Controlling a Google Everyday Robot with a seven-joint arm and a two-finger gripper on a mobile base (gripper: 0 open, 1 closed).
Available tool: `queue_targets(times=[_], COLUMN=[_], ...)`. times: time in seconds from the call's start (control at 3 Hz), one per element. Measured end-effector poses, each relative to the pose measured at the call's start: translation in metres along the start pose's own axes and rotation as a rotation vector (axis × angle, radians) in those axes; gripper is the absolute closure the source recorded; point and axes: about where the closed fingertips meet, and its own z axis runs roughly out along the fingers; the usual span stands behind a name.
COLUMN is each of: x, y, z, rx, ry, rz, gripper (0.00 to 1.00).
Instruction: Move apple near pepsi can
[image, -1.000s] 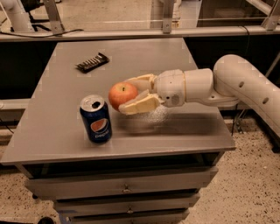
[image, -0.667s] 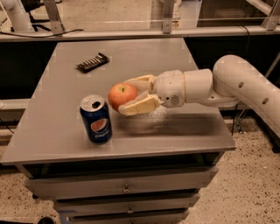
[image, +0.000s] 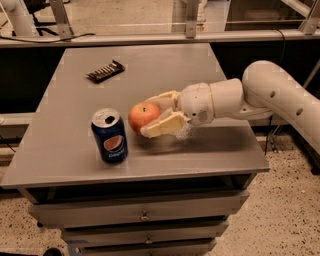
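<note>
The orange-red apple (image: 142, 116) is between the two cream fingers of my gripper (image: 149, 116), which is shut on it, low over the grey table (image: 215, 150). The arm reaches in from the right. The dark blue pepsi can (image: 109, 136) stands upright just left of the apple and a little nearer the front edge, with a small gap between them. One finger (image: 162, 125) lies along the apple's front side; the other (image: 162, 98) is behind it.
A flat dark snack bar wrapper (image: 105, 71) lies at the back left of the table. Drawers (image: 145, 215) sit under the tabletop. A rail and dark shelving run behind the table.
The gripper with the apple has dropped slightly lower toward the tabletop. The can and the wrapper have not moved.
</note>
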Motion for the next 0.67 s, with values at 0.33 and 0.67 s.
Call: queue_targets(times=[0.33, 0.67], x=[0.02, 0.033], y=[0.008, 0.012], z=[0.0, 0.004], rx=[-0.036, -0.069], ry=[0.057, 0.095], rz=[0.033, 0.068], gripper=[1.0, 0.84])
